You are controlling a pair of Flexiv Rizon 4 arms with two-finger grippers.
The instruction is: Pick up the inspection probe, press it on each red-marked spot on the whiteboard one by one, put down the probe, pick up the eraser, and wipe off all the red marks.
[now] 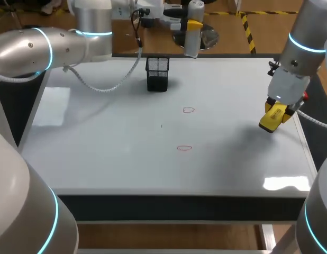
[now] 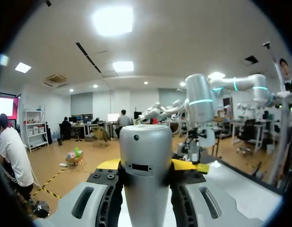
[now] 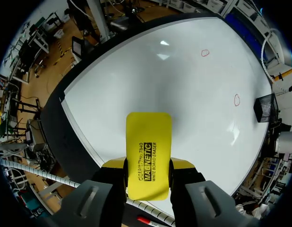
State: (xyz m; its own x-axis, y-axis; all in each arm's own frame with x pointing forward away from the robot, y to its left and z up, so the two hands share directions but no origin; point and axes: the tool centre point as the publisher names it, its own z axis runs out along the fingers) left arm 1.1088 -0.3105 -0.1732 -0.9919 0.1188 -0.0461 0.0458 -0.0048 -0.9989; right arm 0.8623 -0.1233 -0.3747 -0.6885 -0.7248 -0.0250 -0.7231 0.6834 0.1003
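Eraser (image 3: pixel 148 142) in the grip of the right gripper (image 3: pixel 148 164): yellow block clamped by its long sides between both yellow-tipped fingers (image 3: pixel 113 163), most of its length jutting out ahead of them. Held over the right side of the whiteboard (image 1: pixel 100 137), close to the edge, with a soft shadow on the surface beside it. Well apart from the eraser, two small red outlines near the board's middle: far red mark (image 1: pixel 188 110) and near red mark (image 1: pixel 184 148), one behind the other, both unwiped. Farther back, black mesh basket (image 1: pixel 157 73) standing upright on the board near its far edge. At the far side of the table, beyond and to the right of the basket, left gripper (image 2: pixel 146 164) closed on the grey inspection probe (image 2: pixel 145 156), yellow tips pressed to its two sides, rounded end protruding ahead of the fingers. Probe well away from both marks, in the air rather than on the board.
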